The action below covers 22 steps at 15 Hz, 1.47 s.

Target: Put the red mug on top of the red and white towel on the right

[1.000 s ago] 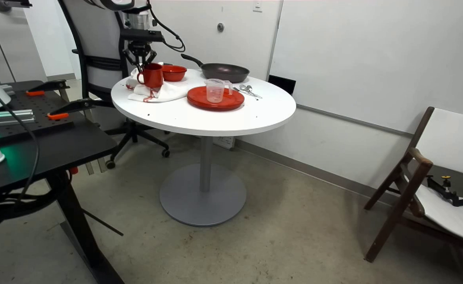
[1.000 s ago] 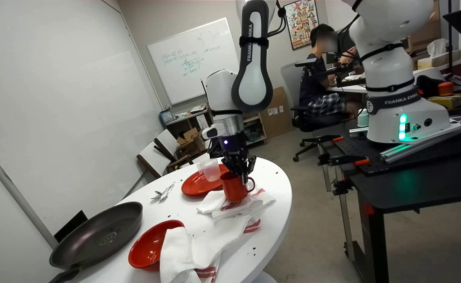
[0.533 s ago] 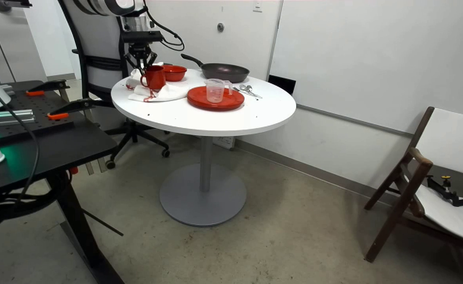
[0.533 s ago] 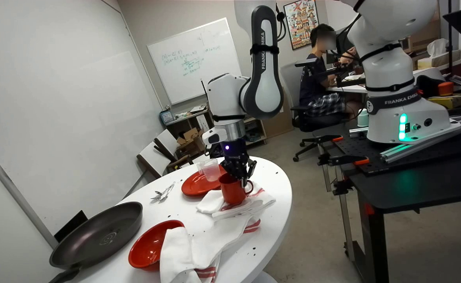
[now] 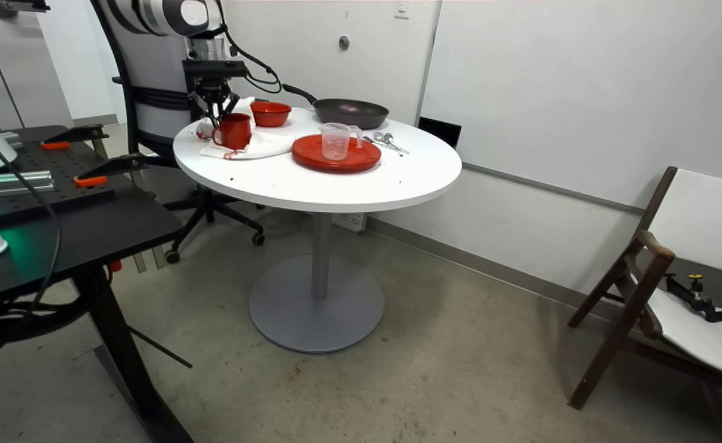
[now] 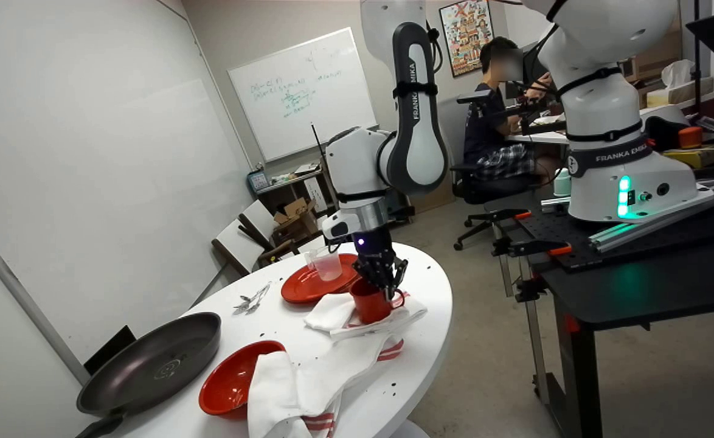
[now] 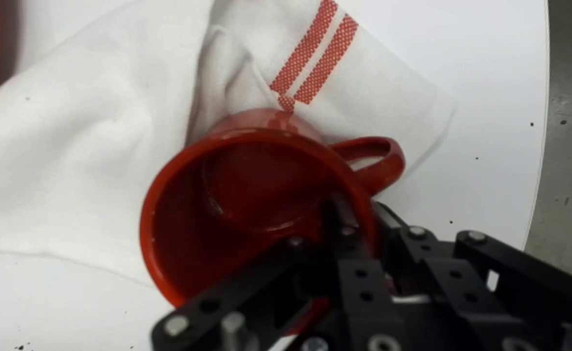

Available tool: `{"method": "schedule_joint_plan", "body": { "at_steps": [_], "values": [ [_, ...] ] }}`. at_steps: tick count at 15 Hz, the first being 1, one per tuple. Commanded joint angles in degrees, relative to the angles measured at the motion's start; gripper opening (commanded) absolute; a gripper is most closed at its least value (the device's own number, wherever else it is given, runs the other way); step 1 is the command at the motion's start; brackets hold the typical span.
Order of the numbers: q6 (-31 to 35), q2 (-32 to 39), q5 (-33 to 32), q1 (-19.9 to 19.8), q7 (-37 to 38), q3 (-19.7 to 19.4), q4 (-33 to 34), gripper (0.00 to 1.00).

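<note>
The red mug [image 5: 236, 133] is upright over the red and white towel [image 5: 270, 145] in both exterior views. The mug [image 6: 369, 302] is at the towel's middle, and the towel [image 6: 326, 312] spreads around it. Its base looks at the cloth; whether it bears fully on it cannot be told. My gripper [image 6: 387, 293] points down and is shut on the mug's rim beside the handle. In the wrist view one finger of the gripper [image 7: 358, 207] is inside the mug [image 7: 259, 175], the other outside. Red stripes show on the towel [image 7: 81, 126] near the handle.
A second striped white towel [image 6: 320, 380] lies beside a red bowl [image 6: 229, 389]. Red plates [image 5: 367, 161] with a clear measuring cup [image 5: 335, 144] on them stand close by. A dark pan [image 6: 150, 365] and metal utensils [image 6: 252, 300] are also on the round table [image 5: 336, 192].
My gripper and the mug have moved down together to the towel. In the last half second they have also shifted slightly toward the robot base side of the table. Other objects have not moved.
</note>
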Motion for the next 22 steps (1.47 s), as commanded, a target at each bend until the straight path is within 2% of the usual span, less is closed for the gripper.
{"method": "schedule_joint_plan", "body": {
  "at_steps": [1,4,5,7,15,18,22],
  "values": [
    [-0.5,1.4,-2.1,-0.3,2.9,0.4,1.4,0.02],
    [-0.5,1.4,-2.5,-0.4,3.4,0.5,1.5,0.04],
    [-0.6,1.3,-2.5,-0.5,3.4,0.6,1.5,0.32],
    [-0.4,1.4,-2.3,-0.9,3.3,0.9,1.5,0.4],
    [-0.6,1.1,-1.4,-2.6,2.9,2.7,1.4,0.98],
    [-0.3,-0.5,-0.6,-4.5,2.4,4.4,0.8,1.0],
    [0.8,-5.6,2.2,-10.3,0.7,9.3,-1.9,1.0]
  ]
}}
